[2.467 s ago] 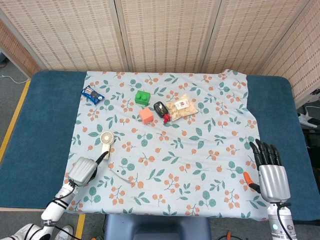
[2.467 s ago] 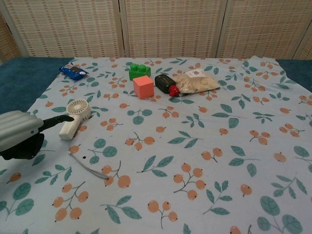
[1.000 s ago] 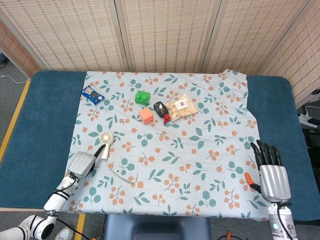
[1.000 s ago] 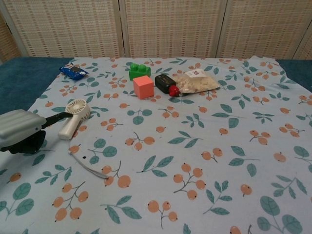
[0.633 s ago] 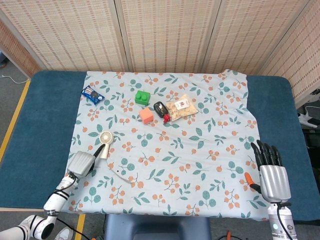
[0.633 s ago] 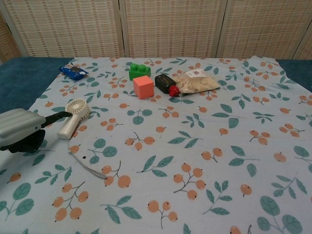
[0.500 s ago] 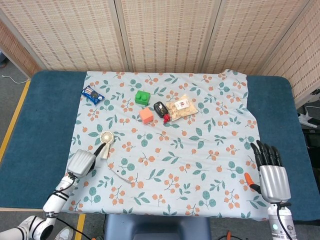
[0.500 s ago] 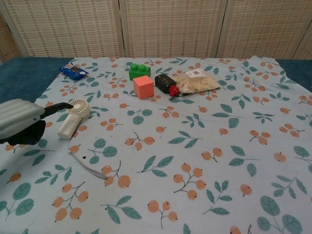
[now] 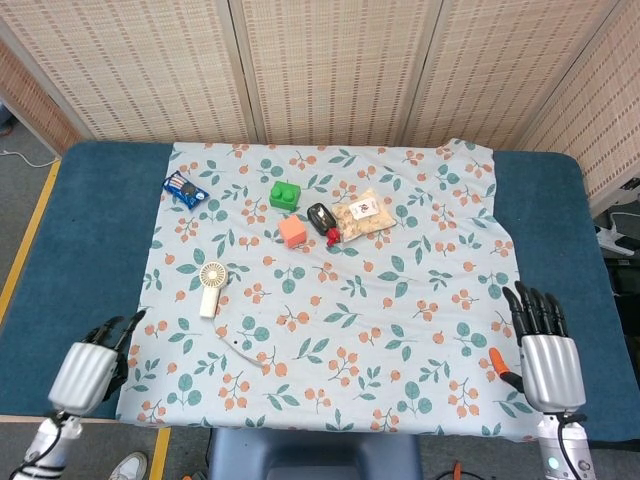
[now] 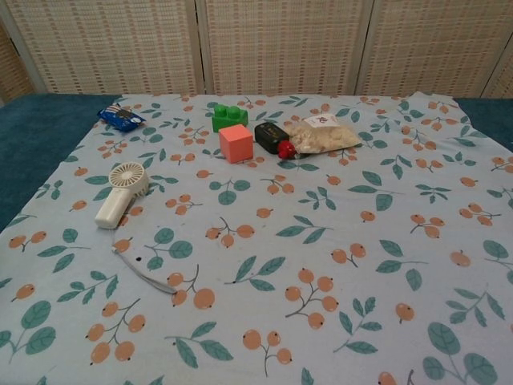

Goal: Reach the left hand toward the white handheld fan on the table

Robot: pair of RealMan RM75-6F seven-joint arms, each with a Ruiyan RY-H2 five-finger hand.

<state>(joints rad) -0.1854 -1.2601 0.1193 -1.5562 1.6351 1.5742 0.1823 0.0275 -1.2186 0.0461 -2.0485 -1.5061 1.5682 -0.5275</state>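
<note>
Our left hand (image 9: 92,362), fingers apart and empty, sits at the table's near-left corner; the white plastic handheld fan (image 9: 211,286) looks light and rigid, so we'd grasp its handle.

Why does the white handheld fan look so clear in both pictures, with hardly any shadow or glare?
Head view: soft, even light from above; the white handheld fan casts only a thin shadow on the floral tablecloth, and only our moving left hand is slightly blurred. Chest view: the fan and the orange cube are sharp, with faint shadows and no glare; the low angle stretches the near cloth pattern.
</note>
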